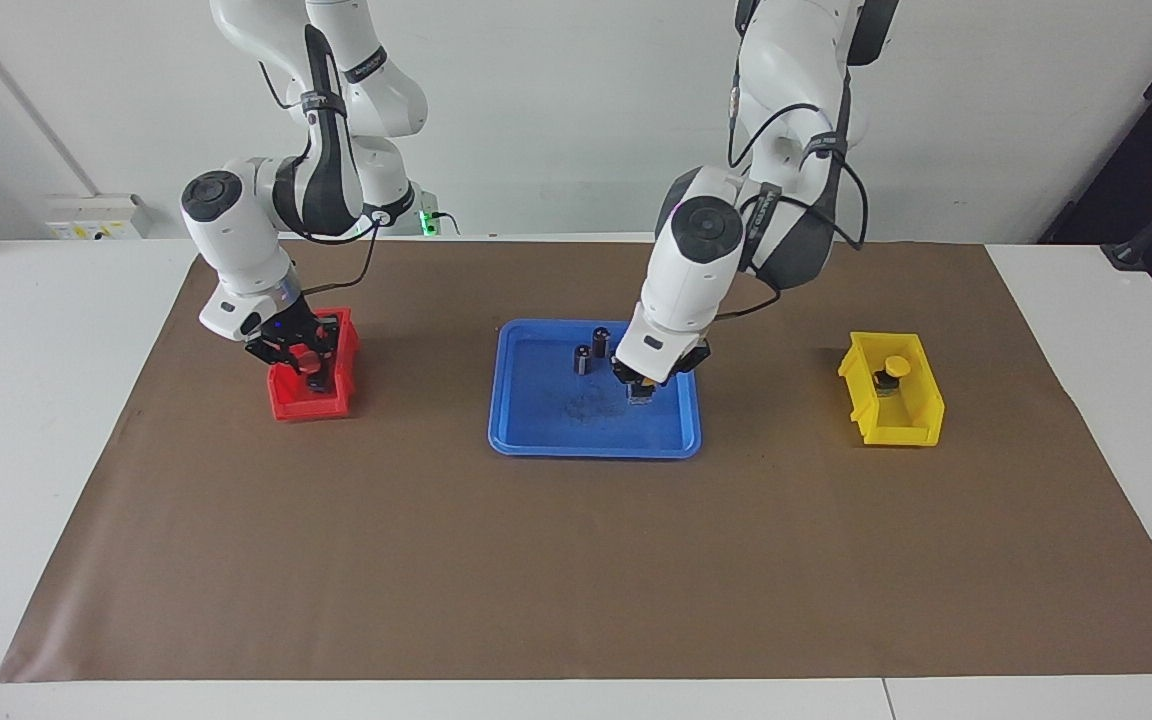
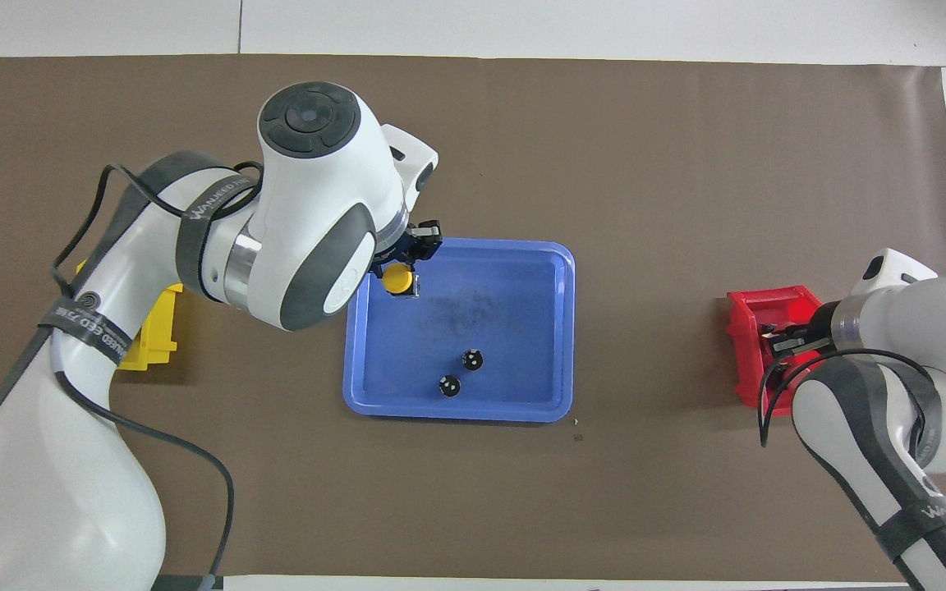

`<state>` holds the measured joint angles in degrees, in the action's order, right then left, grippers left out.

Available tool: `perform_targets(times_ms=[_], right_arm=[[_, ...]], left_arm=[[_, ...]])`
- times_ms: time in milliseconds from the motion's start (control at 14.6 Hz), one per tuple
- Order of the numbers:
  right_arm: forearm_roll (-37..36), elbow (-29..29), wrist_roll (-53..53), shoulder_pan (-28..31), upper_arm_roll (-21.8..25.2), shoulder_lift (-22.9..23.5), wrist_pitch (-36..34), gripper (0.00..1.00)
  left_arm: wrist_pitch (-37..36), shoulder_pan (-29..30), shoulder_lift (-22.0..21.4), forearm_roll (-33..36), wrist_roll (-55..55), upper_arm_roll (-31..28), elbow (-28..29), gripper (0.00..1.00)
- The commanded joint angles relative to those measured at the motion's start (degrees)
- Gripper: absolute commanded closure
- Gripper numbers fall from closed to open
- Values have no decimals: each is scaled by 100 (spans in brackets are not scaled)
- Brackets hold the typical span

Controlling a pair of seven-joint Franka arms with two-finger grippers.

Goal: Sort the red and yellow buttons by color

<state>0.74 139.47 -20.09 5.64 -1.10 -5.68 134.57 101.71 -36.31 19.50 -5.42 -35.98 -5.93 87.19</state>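
Yellow button (image 2: 397, 279) half hidden under left claw (image 1: 641, 388); right claw (image 1: 308, 362) masks red bin (image 1: 286, 403).

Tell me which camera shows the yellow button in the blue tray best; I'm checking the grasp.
Overhead view: the yellow domed button shows clearly at the left hand. Facing view: the arm hides most of it.

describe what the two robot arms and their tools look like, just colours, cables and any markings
Both arms, left and right, have glossy white rounded shells with dark grey joint caps and black bands. Loose black cables run along each, strapped by dark bands with white lettering. The left tool and right tool are small and black.
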Motion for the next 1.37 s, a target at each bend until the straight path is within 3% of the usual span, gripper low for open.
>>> perform_targets(times_ms=[0, 343, 549, 892, 960, 1097, 1303], right_arm=[[49, 45, -109, 86, -40, -38, 78, 35], [49, -261, -118, 112, -40, 23, -254, 35], [49, -832, -65, 86, -40, 23, -948, 35], [40, -2282, 636, -10, -101, -126, -2827, 34], [40, -2624, 821, -54, -101, -135, -3205, 28], [40, -3345, 1129, -55, -101, -74, -3909, 0], [31, -4171, 1297, -2, -92, 40, -4622, 0]], left_arm=[[-536, 561, -446, 182, 842, -189, 87, 99], [-591, 1914, -561, 674, 2759, -251, 105, 98], [5, 2794, -552, 674, 3718, -251, 271, 98], [840, 3078, -753, 683, 3967, -251, 1070, 98], [972, 3069, -824, 674, 3967, -251, 1255, 99], [1123, 3051, -921, 683, 3967, -251, 1519, 99], [1132, 2981, -1070, 683, 4002, -251, 1800, 98]])
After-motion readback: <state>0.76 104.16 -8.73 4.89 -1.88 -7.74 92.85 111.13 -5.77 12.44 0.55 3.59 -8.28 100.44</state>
